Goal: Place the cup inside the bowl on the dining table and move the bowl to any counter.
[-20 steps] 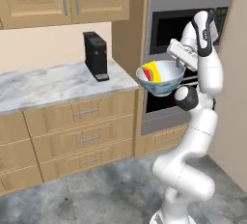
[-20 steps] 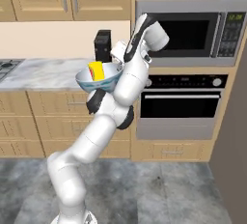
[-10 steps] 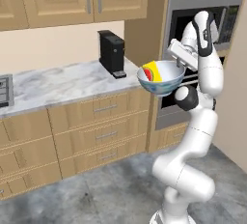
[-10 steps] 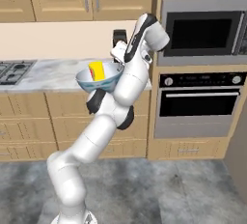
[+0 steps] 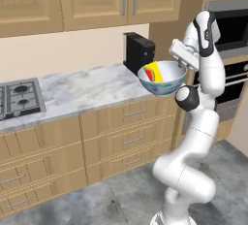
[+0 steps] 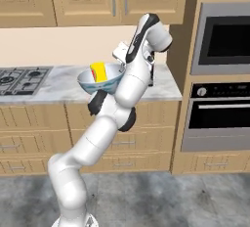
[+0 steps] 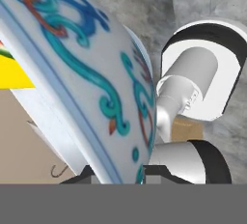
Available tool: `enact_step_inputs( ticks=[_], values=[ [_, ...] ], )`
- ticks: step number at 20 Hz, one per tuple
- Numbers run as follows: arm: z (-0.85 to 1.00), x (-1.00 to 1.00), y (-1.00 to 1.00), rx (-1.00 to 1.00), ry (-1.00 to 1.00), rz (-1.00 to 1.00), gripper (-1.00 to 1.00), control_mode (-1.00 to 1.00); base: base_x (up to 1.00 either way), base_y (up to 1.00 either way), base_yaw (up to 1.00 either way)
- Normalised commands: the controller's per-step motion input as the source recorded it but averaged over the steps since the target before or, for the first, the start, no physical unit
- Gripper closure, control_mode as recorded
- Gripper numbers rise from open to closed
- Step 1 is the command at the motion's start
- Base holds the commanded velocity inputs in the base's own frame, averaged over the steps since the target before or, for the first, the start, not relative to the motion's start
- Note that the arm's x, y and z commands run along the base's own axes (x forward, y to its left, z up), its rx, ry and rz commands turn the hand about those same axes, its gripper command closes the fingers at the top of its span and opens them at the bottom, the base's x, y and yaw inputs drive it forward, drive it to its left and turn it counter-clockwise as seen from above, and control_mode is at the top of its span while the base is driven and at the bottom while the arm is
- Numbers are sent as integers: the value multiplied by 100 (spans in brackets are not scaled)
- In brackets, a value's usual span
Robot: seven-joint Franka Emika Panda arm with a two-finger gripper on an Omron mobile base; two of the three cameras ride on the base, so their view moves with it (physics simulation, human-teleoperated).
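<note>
Yellow with a red patch, the cup (image 5: 153, 72) sits inside the bowl (image 5: 162, 78), leaning against its white inner wall. The bowl is up in the air, level, carried clear of any surface. In the hand view its outside shows close up, pale with teal and red scrollwork, and the rim runs down between the two dark tips of the claw (image 7: 116, 174). The claw is nearly closed, pinching the bowl's rim at the side toward the oven.

In the left base view the bowl shows in front of the right end of the counter (image 5: 87, 89), lower than the black coffee machine (image 5: 138, 52) that stands at the far right corner of the marble. In the right base view the bowl (image 6: 100, 78) appears in front of the marble top (image 6: 58, 83), with the cup (image 6: 98, 70) poking above its rim.

The gas hob (image 5: 19, 98) is set into the counter well to the left. Light wooden drawers run beneath the marble, wooden wall cupboards above. To the right stands a tall unit with a built-in oven (image 6: 217, 118) and a microwave (image 6: 225, 40) over it.
</note>
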Motion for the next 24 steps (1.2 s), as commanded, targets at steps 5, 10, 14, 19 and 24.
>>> enact_step_inputs(
  ticks=[5, 10, 14, 19, 24],
  values=[
    [0, 0, 0, 0, 0, 0, 100, 100, 28, 28, 7],
    [0, 0, 0, 0, 0, 0, 100, 100, 25, 26, 11],
    [0, 0, 0, 0, 0, 0, 100, 100, 34, 33, 15],
    [0, 0, 0, 0, 0, 0, 100, 100, 35, 25, 14],
    [0, 0, 0, 0, 0, 0, 100, 100, 52, 15, 7]
  ],
)
